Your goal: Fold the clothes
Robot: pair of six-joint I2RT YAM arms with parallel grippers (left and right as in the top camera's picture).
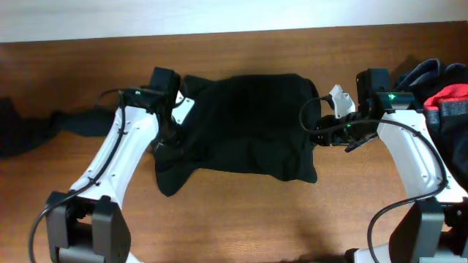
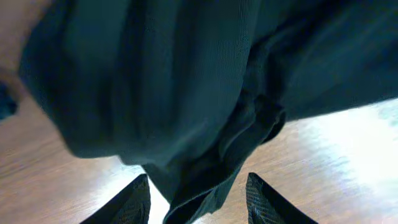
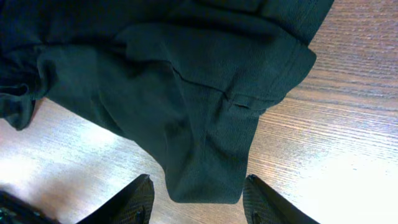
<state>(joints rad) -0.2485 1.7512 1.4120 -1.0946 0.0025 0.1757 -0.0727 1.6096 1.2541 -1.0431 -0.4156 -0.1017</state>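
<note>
A dark green-black shirt [image 1: 248,124] lies rumpled in the middle of the wooden table. My left gripper [image 1: 170,126] is over its left edge, my right gripper [image 1: 322,126] over its right edge. In the left wrist view the open fingers [image 2: 198,200] straddle a hanging fold of the shirt [image 2: 186,93], not closed on it. In the right wrist view the open fingers [image 3: 198,200] sit either side of a sleeve end [image 3: 205,162] lying flat on the wood.
A pile of clothes, dark blue, red and grey [image 1: 442,91], lies at the right edge. Another dark garment [image 1: 44,128] lies at the left edge. The table's back edge meets a pale wall [image 1: 219,14].
</note>
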